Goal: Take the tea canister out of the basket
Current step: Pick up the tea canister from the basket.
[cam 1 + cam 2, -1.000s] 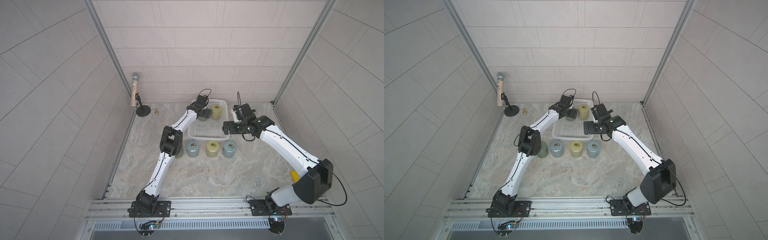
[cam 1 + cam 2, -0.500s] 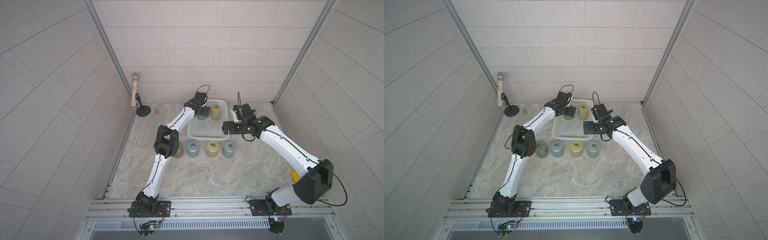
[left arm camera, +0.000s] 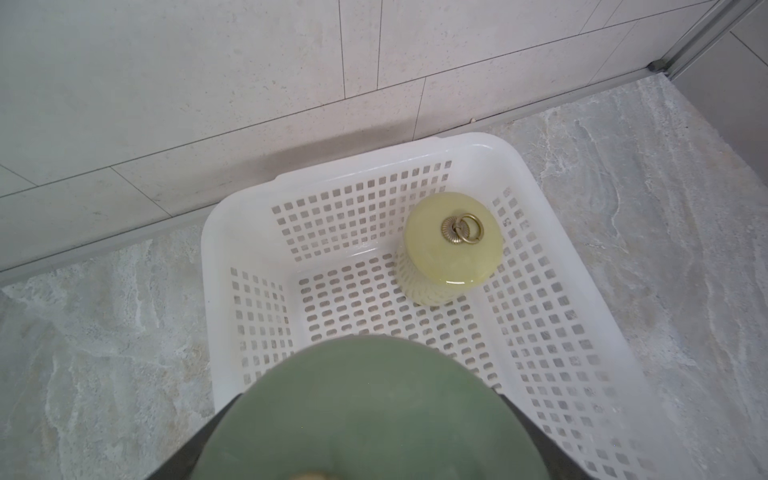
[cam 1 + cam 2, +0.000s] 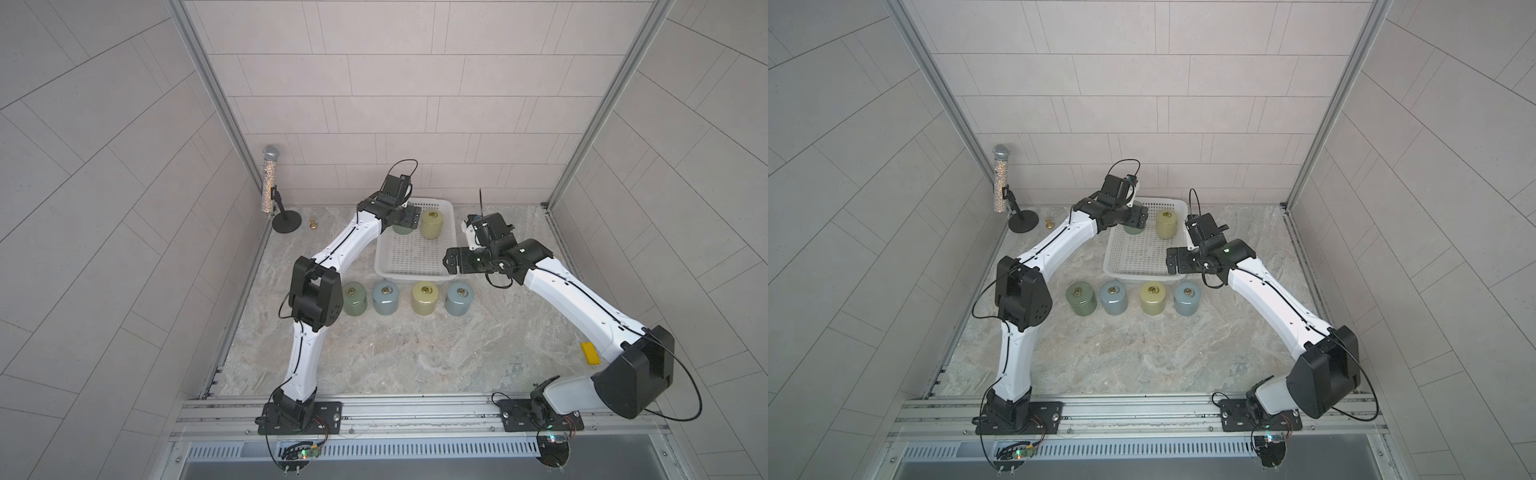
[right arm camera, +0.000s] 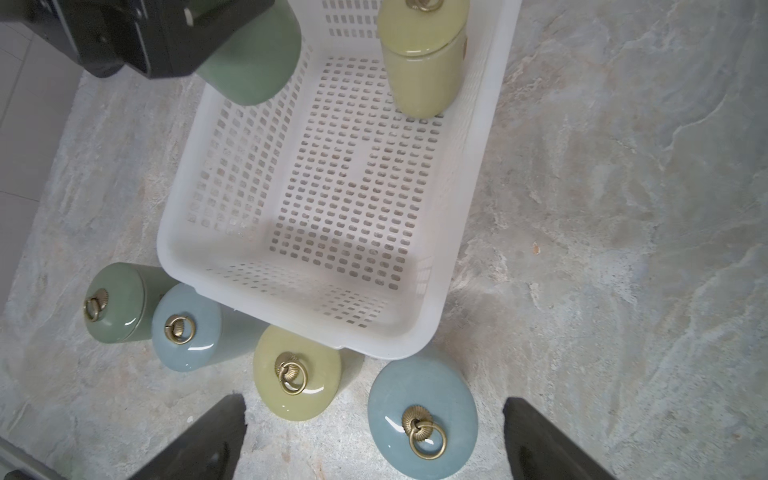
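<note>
My right tool (image 5: 374, 402) hangs wide open and empty over a blue canister (image 5: 422, 411) on the bench (image 5: 602, 249). Beyond it, my left tool (image 3: 368, 411) clamps the green tea canister (image 5: 253, 54), held up over the far left corner of the basket (image 5: 386, 345).

basket (image 5: 395, 345): white; perforated; rectangular | green tea canister (image 5: 257, 54): gripped; held above its far-left corner

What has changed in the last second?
The left gripper, shut on the green canister, has raised it slightly over the basket while that arm's elbow swung outward. The right gripper, the yellow canister in the basket and the four canisters on the table stayed put.
</note>
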Available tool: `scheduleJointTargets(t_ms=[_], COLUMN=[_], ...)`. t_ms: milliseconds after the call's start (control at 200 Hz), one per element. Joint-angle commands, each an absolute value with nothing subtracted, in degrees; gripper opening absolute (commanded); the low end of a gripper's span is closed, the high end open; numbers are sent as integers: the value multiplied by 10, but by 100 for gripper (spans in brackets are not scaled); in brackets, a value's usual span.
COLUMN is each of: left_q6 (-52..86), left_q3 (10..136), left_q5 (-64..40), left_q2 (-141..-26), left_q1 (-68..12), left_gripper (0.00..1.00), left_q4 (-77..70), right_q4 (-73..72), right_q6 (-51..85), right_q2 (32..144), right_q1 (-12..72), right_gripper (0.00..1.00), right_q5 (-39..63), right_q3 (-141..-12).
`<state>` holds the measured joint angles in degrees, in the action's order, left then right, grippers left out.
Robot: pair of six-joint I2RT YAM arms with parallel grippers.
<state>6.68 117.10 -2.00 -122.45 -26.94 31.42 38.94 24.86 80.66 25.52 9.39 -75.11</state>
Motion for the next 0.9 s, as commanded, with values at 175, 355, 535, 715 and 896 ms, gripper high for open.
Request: scheduleJointTargets(t_ms=[175,355,535,715,896], left_q6=[87,94,91,98,100], left_q3=[1044,945,858,767,716], left_q5=[-11,11,41,74,99], left_q2=[-1078,-995,-915,-826,-758], left_q1=[-272,-272,-263,-245,-223], left_gripper=[80,80,80,80,80], left_q4=[245,224,225,222,248], right_q4=[291,270,259,260,265], right_q6=[222,204,201,197,192], right_q2=[747,744,750,763,779], right_q1=[303,349,381,413,442], right_gripper=[100,100,100,100,100], right_q5=[173,196,207,207,209], right_q3=[-718,-715,-716,-729,-745])
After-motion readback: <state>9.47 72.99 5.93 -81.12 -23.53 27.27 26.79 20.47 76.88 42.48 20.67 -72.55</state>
